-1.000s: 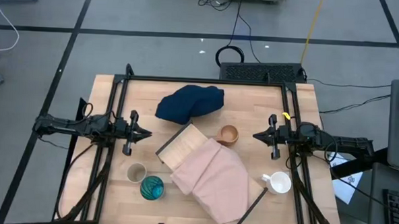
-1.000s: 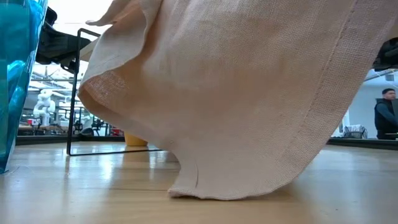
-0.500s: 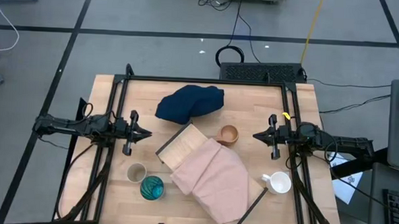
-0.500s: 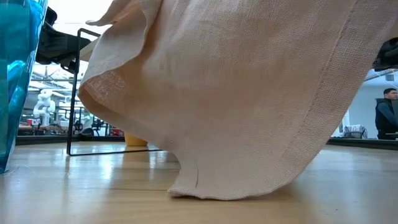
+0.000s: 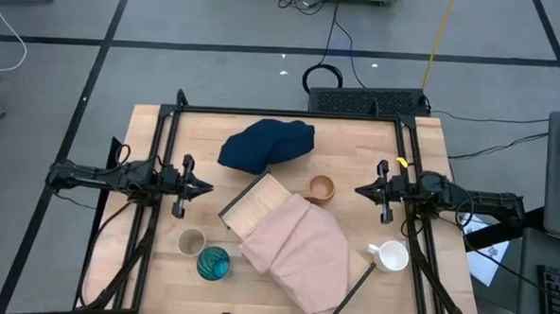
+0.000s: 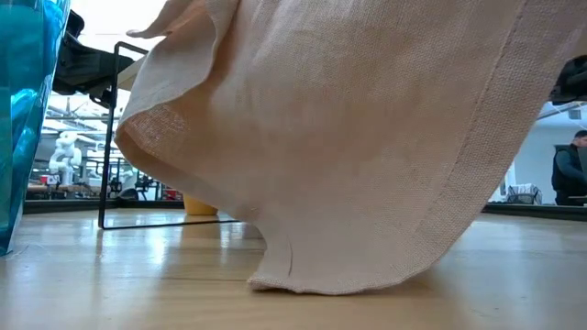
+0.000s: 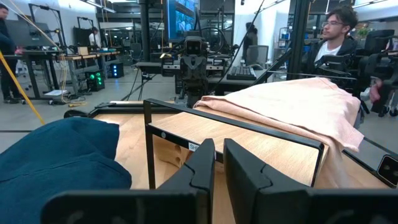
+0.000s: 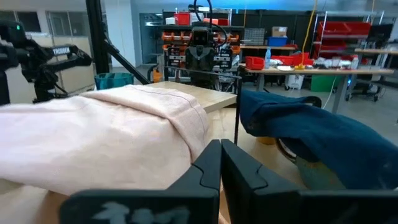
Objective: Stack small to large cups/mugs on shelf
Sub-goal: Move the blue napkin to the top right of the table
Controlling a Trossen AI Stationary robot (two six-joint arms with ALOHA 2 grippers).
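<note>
Fingers of both grippers are together and hold nothing. Seen from above, the left gripper (image 5: pixel 203 187) hangs over the left part of the table (image 5: pixel 148 132), tips pointing toward the middle, and the right gripper (image 5: pixel 362 191) mirrors it from the right side. Between them the shelf (image 5: pixel 249 208) lies diagonally, its near half covered by the pink cloth (image 5: pixel 304 257). The navy cloth (image 5: pixel 269 142) is bunched at the far side of the table, just beyond the shelf's bare end. The orange cup (image 5: pixel 320 188) stands beside the shelf's far edge, near the right gripper. The beige-grey cup (image 5: pixel 192 241) and the teal glazed cup (image 5: pixel 213 263) stand close together on the near left of the table. The white handled mug (image 5: pixel 389 255) stands on the near right, next to the shelf's dark end rail.

From table height, the pink cloth (image 6: pixel 348 137) fills most of the picture, drooping to the wood, with the teal glazed cup (image 6: pixel 27 119) at the left edge and a dark end rail (image 6: pixel 110 137) behind.

Through the left wrist camera, the closed fingers (image 7: pixel 202 171) point at the shelf (image 7: pixel 249 140), with the navy cloth (image 7: pixel 59 155) and pink cloth (image 7: pixel 298 106) on either side; a person (image 7: pixel 339 31) sits beyond the table.

Through the right wrist camera, the closed fingers (image 8: pixel 211 168) face the pink cloth (image 8: pixel 99 137) and navy cloth (image 8: pixel 317 140).
</note>
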